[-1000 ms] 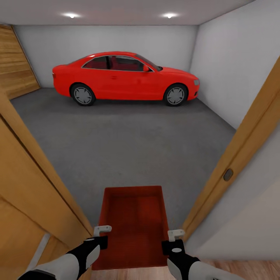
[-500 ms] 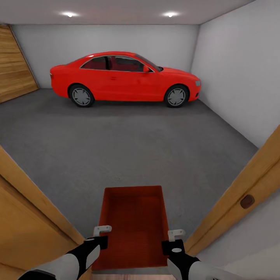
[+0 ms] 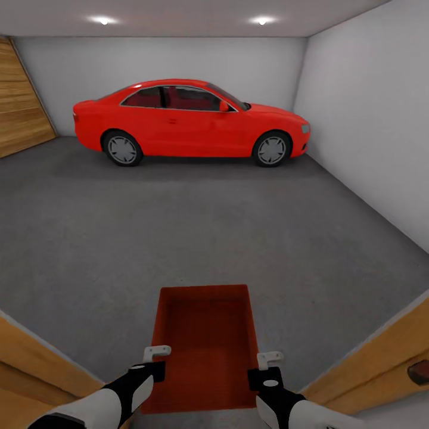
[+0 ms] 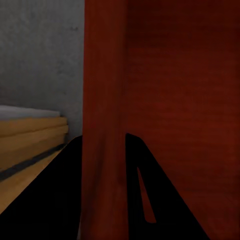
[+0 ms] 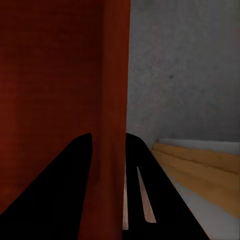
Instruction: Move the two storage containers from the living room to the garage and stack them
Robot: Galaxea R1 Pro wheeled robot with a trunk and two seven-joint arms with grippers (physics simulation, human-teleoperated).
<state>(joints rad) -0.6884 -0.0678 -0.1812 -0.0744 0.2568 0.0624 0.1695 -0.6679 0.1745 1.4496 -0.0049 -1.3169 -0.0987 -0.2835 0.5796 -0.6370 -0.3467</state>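
One storage container (image 3: 205, 339), orange-red and open-topped, is held out low in front of the robot by both arms, above the dark grey floor (image 3: 196, 232) of the garage. Left gripper (image 3: 156, 356) is clamped on the container's left long wall near the robot's end; in the left wrist view its two dark fingers (image 4: 60, 200) straddle that wall, one outside, one inside, pressed to it. Right gripper (image 3: 269, 361) is clamped the same way on the right long wall; right wrist view shows dark fingers (image 5: 65, 190) on either side of the red wall. Container looks level, long axis pointing away from the robot; its inside looks empty, with a faintly ribbed bottom.

Ahead, well apart from the container, a red car (image 3: 189, 122) is parked side-on against the far pale grey wall (image 3: 161, 59). Horizontal wooden-slat door (image 3: 21, 107) at far left. Two ceiling lights on. Wooden door frame pieces show at both lower corners of the head view: left (image 3: 36, 369), right (image 3: 381, 363), with a dark fitting (image 3: 420, 372) on the right one. Container sits between them.
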